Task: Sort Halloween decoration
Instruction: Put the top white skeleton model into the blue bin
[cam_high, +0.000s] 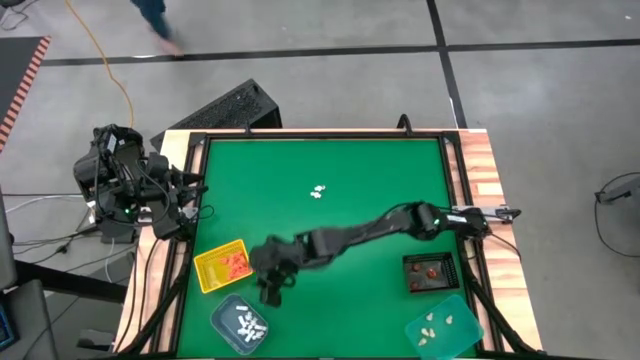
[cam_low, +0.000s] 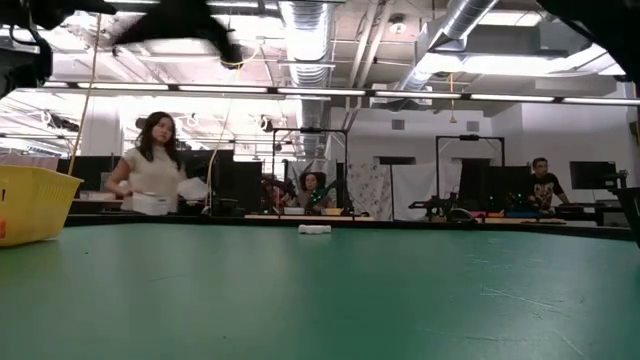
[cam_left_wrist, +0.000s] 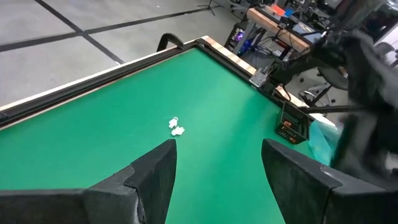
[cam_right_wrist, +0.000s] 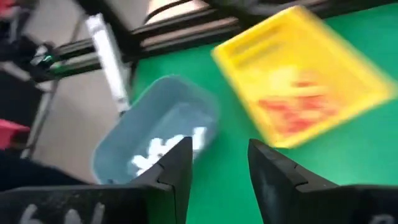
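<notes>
1. High view: right gripper (cam_high: 270, 294) near the mat's 7 o'clock edge, beside yellow tray (cam_high: 222, 266) and blue tray (cam_high: 240, 323). Two white trinkets (cam_high: 318, 191) toward 12, open green around.
2. Left wrist view: left gripper (cam_left_wrist: 217, 165) fingers wide, empty; trinkets just beyond, too small to tell which way they point.
3. Right wrist view: fingers apart, holding nothing.

Right end effector (cam_right_wrist: 217, 163) open, left end effector (cam_left_wrist: 217, 171) open

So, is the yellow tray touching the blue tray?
Apart. In the high view a strip of green mat separates the yellow tray from the blue tray.
</notes>
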